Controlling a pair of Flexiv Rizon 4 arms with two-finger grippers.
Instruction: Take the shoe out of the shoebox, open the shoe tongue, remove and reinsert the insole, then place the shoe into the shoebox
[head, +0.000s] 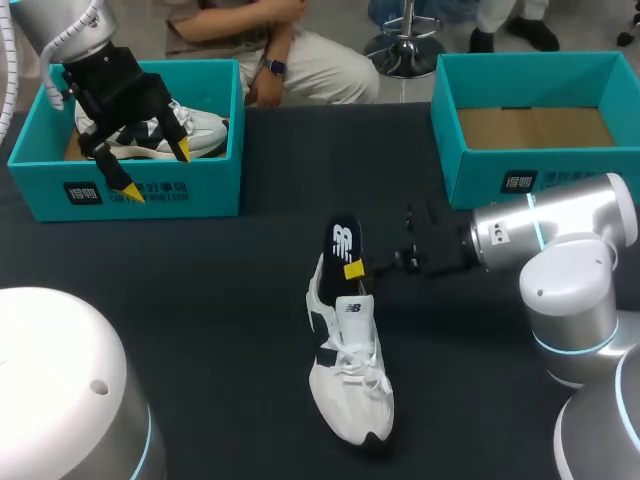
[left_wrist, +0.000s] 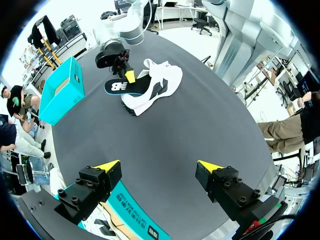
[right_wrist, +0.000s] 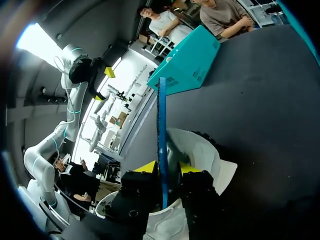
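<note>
Pinching one insole (head: 343, 240), right claw (head: 353, 268), left claw (head: 156, 170) spread over one of two shoeboxes (head: 200, 190), two shoes (head: 350, 370).

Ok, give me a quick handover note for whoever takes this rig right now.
Left gripper: open, over the left shoebox, which holds a second shoe.
Right gripper: shut on the insole, which sticks out of the heel end of the shoe at mid-table.
Right shoebox: empty.
Done: shoe out on the table. Insole coming out or going in: cannot tell.
Left: seat the insole, box the shoe.
</note>
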